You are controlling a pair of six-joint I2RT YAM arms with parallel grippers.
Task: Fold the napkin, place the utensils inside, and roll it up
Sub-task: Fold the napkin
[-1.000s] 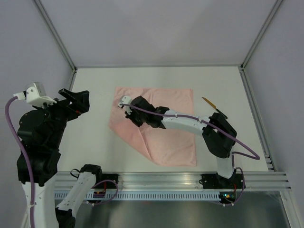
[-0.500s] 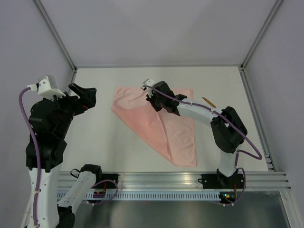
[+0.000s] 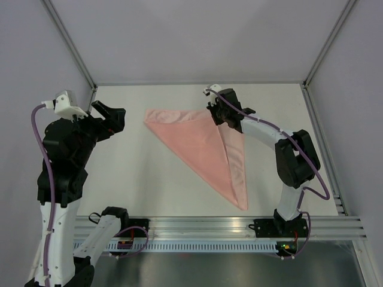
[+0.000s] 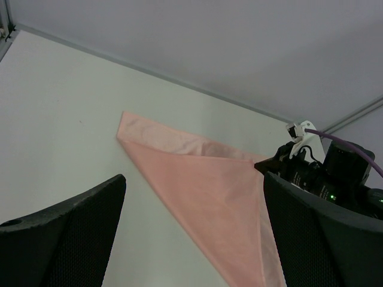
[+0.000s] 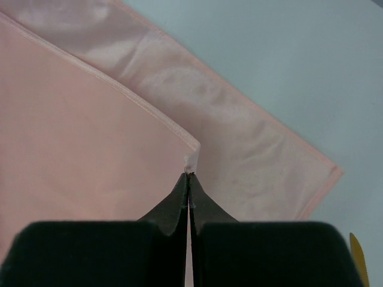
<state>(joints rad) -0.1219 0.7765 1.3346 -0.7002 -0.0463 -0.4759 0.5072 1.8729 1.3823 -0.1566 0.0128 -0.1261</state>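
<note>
right arm [image 3: 258, 128]: stretched to upper centre of top view, jaws pinched on top-layer corner of napkin [image 3: 200, 143] | napkin: pink, being folded into a triangle, held corner raised off tabletop [image 3: 128, 185], mid-frame | left arm [image 3: 64, 150]: upright at left, jaws wide, well apart from cloth

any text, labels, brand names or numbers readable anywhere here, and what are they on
None: no view shows readable text.
The napkin is plain pink, the table bears no print, and neither the left arm nor the right arm shows a legible label.
The green dots are lights, not characters.
</note>
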